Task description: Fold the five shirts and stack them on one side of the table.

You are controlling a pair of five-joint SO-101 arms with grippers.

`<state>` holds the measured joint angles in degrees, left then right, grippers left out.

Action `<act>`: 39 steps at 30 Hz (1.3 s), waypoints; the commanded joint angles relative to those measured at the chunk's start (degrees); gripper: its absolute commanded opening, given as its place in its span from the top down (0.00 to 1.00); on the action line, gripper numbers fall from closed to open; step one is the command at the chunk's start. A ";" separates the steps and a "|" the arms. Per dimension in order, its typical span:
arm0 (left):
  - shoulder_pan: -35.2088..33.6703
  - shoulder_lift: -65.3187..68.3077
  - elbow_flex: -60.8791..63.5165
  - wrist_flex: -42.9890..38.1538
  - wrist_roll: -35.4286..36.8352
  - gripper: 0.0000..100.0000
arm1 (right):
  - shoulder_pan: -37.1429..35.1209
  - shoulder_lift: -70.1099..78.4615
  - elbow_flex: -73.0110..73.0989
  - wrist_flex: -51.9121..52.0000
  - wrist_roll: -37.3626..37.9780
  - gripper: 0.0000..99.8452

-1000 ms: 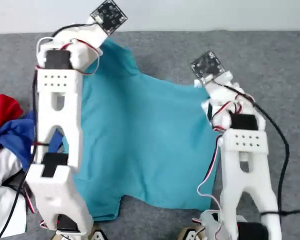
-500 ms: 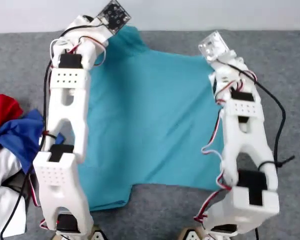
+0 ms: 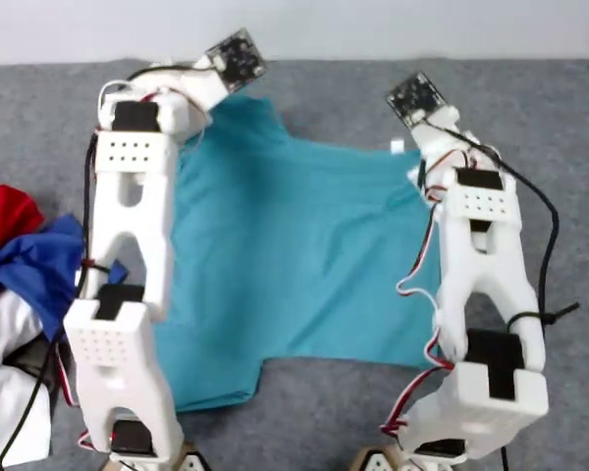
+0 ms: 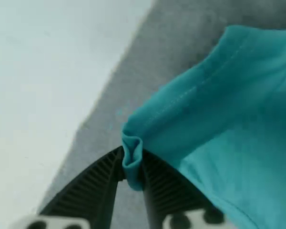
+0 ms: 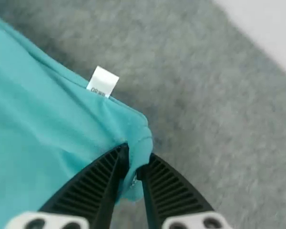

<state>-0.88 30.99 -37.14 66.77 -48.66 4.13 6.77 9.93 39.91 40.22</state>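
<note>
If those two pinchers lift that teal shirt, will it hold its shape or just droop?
Probably droop: the teal shirt bunches into soft folds where the left gripper and right gripper pinch its edge. It looks thin and light, so it would likely sag between them. Ridged jaws may limit slipping.

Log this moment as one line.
left gripper: shut on teal shirt corner | right gripper: shut on teal shirt edge | teal shirt: spread, unfolded | other shirts: heaped beside left arm

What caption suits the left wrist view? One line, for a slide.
Left gripper shut on a bunched edge of the teal shirt over the grey table.
</note>
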 commanded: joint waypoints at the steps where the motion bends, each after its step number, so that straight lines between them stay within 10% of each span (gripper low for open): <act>1: -0.09 -7.82 -2.95 8.97 -0.70 0.99 | 0.57 -5.49 -3.78 8.48 0.79 0.99; 11: -0.09 -16.53 -2.77 33.41 -0.88 0.99 | 0.66 -12.18 -3.78 28.44 0.79 0.99; 28: -2.02 -47.65 47.96 28.66 -6.86 0.98 | 0.04 -18.24 6.33 43.47 0.70 0.99; 39: -2.11 -57.67 53.23 33.85 -9.41 0.98 | -0.22 -24.84 8.44 54.20 0.79 0.81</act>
<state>-2.64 -21.14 15.34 98.51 -55.96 4.31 -12.40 19.34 91.08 40.22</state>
